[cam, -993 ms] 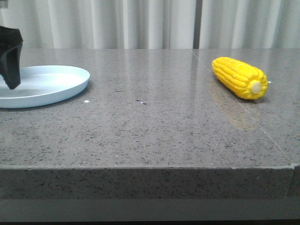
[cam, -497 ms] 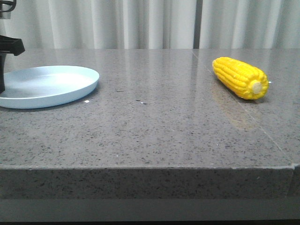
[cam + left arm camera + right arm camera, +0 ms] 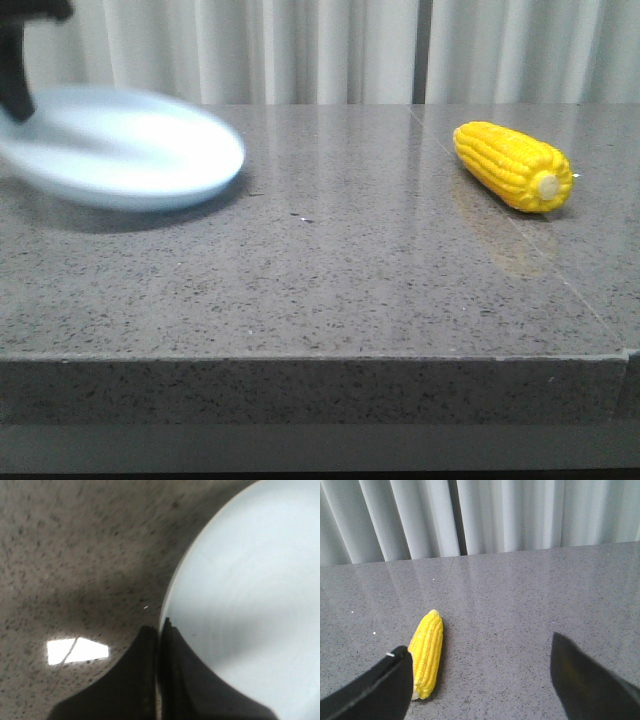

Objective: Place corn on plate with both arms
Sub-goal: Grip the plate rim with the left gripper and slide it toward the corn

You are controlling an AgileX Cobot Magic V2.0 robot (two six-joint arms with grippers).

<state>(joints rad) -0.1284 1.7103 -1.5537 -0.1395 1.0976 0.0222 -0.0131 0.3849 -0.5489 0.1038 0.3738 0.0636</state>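
Observation:
The yellow corn (image 3: 512, 165) lies on the grey table at the right, its pale stub end toward me. It also shows in the right wrist view (image 3: 426, 653), just beside one finger. My right gripper (image 3: 482, 672) is open and empty above the table, out of the front view. The pale blue plate (image 3: 130, 145) is at the left, blurred, tilted and lifted off the table. My left gripper (image 3: 160, 630) is shut on the plate's rim (image 3: 172, 587); its black part shows at the far left (image 3: 18, 80).
The grey speckled table (image 3: 330, 280) has its front edge near me and a seam at the right. White curtains (image 3: 330, 50) hang behind the table.
The plate has moved right and risen off the table, tilted, held by my left gripper. The left gripper has risen. The corn has not moved.

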